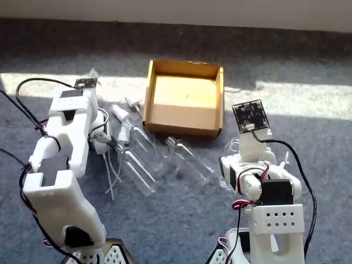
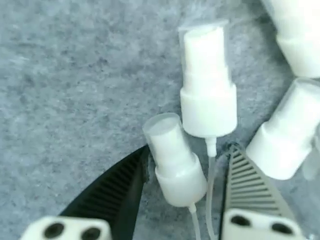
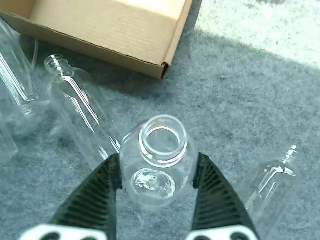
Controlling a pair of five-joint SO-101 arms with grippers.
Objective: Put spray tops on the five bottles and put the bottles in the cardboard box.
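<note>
My right gripper is shut on a clear bottle that stands upright with its open neck toward the camera, just in front of the cardboard box. In the high view this gripper is right of the box. My left gripper is open and low over the carpet. A white spray top lies between its fingers, and the tube of a second spray top runs through the gap. Further spray tops lie beside them. The left gripper sits left of the lying bottles.
Open clear bottles lie on the grey carpet: one beside the held bottle, one on its other side, and more farther off. In the high view a bottle lies in front of the box. The box's floor is bare.
</note>
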